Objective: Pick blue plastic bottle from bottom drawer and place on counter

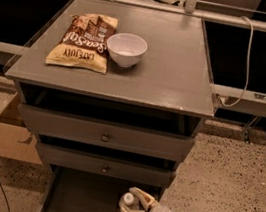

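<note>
The bottom drawer [81, 201] of the grey cabinet is pulled out, with a dark grey inside. My gripper [130, 205] is low over its right part, reaching in from the lower right. Its pale fingers [142, 197] are closed around the blue plastic bottle [128, 198]. Only the bottle's white cap and a bit of its top show; the rest is hidden by the fingers. The counter [174, 69] is the flat grey top of the cabinet, well above the gripper.
A chip bag [85, 42] and a white bowl [126, 49] lie on the counter's left half. The two knobbed drawers [105, 136] above stand slightly open. A cardboard box [14, 134] sits on the floor at the left. A white cable [247, 61] hangs at the right.
</note>
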Robot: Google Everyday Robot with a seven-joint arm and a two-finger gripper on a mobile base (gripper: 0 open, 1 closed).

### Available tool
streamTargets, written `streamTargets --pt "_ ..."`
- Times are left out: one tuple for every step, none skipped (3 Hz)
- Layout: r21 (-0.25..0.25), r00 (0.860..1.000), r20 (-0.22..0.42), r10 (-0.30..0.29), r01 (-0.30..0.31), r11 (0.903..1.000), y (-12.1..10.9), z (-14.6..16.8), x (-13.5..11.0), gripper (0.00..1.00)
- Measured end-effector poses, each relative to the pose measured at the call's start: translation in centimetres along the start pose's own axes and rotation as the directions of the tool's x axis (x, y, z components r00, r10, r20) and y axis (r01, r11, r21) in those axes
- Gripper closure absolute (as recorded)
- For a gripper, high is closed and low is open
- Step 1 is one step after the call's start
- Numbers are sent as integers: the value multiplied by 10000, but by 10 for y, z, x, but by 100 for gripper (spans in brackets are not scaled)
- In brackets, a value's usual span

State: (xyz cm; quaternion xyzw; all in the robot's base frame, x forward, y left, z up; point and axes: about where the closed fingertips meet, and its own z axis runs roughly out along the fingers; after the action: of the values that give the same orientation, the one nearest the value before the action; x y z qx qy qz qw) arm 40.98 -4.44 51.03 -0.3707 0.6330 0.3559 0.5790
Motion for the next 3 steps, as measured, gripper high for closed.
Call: streamTargets --pt "-211 9997 -255 39 -45 9998 -2 4 -16 100" --pt "-590 9986 -531 22 -53 9982 -1 12 -45 100" --pt "-894 9973 -708 -178 115 9959 -2 19 -74 100"
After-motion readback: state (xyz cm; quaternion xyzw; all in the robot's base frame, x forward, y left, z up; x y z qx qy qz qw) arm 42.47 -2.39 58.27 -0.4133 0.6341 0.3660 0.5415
